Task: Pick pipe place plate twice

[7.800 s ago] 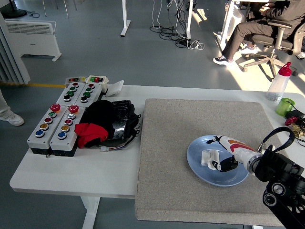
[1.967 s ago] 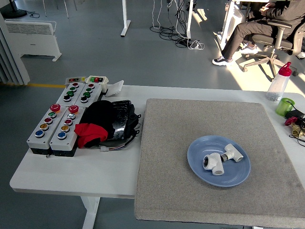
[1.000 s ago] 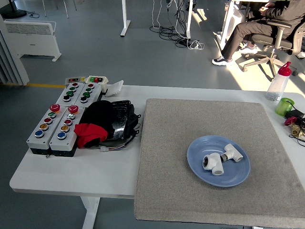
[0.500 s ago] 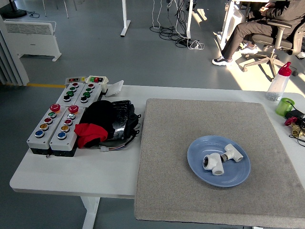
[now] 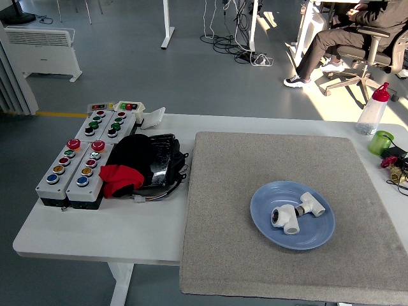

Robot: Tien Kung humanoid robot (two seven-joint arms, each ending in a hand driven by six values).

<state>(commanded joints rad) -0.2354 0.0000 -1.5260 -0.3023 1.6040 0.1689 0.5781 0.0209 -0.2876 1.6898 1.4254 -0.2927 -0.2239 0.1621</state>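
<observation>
A blue plate [image 5: 268, 223] lies on the grey mat [image 5: 223, 191] toward the right of the table. Two white pipe fittings rest on the plate side by side: an elbow fitting [image 5: 285, 219] at its middle and a tee fitting [image 5: 310, 204] just to the right and farther back. They lie close together; whether they touch is unclear. Neither of my hands nor arms shows anywhere in the head view.
Grey button boxes [image 5: 75, 164] stand at the table's left, with a black and red bundle [image 5: 139, 164] beside them. A spray bottle [image 5: 372, 111], a green cup [image 5: 380, 141] and small items sit at the right edge. A person sits on an office chair [image 5: 363, 54] far behind.
Since 7.8 s ago my right hand, then over the plate by the fittings, has left the view. Over the last two seconds nothing has moved.
</observation>
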